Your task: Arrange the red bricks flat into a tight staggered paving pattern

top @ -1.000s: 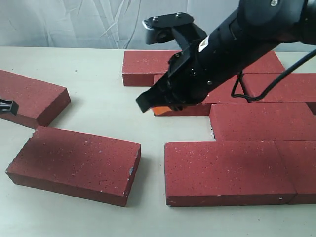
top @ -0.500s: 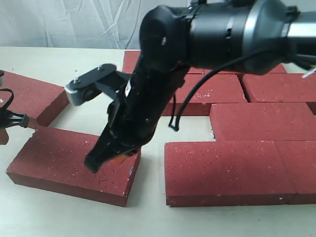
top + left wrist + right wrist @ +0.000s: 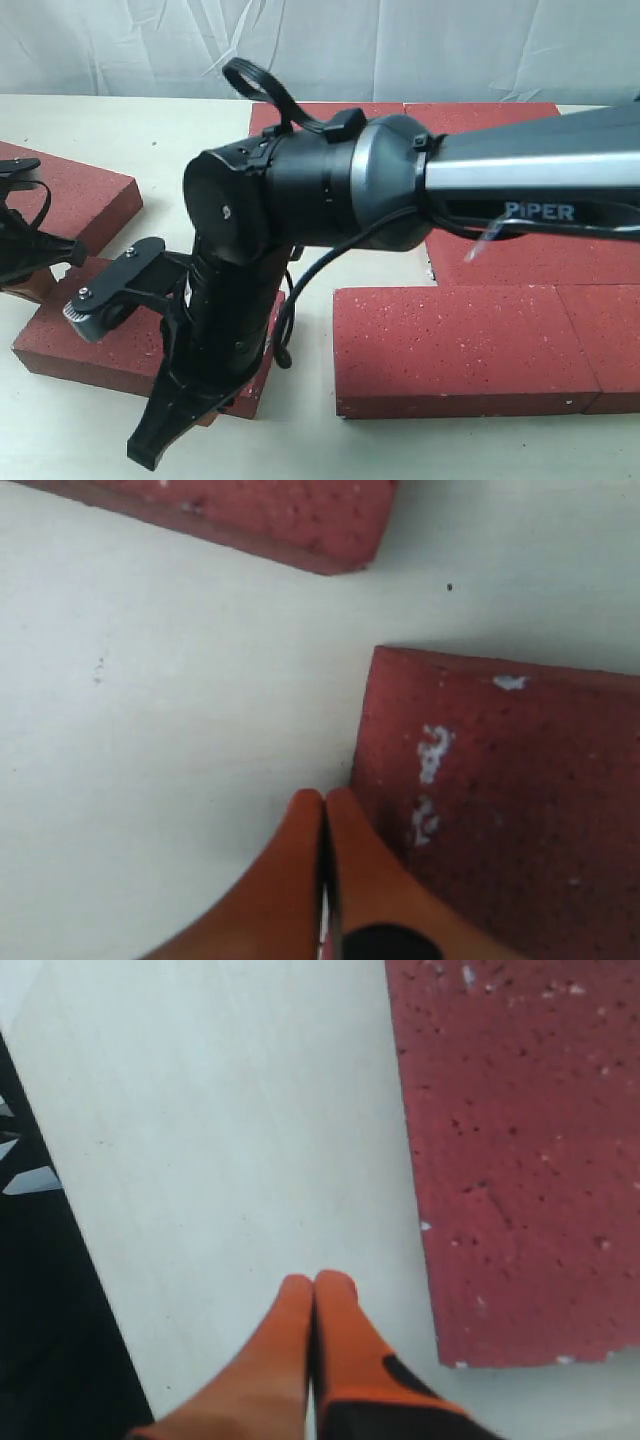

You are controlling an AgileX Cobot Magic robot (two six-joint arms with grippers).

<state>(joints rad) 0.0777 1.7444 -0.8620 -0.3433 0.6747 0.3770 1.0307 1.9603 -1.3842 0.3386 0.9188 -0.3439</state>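
Bright, even diffuse light w/ soft shadows beside red bricks [image 3: 455,345]; wrist-cam foregrounds blurry

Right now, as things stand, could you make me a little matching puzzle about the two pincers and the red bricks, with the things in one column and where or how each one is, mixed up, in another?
Things
1. left pincer
2. right pincer
3. loose brick at the front left
4. laid bricks on the right

States
A. shut, over bare table, apart from the brick beside it
B. lying flat, edge to edge
C. shut, tips close beside a brick's side
D. lying askew, partly hidden by the black arm

Pairs: 1-C, 2-A, 3-D, 4-B
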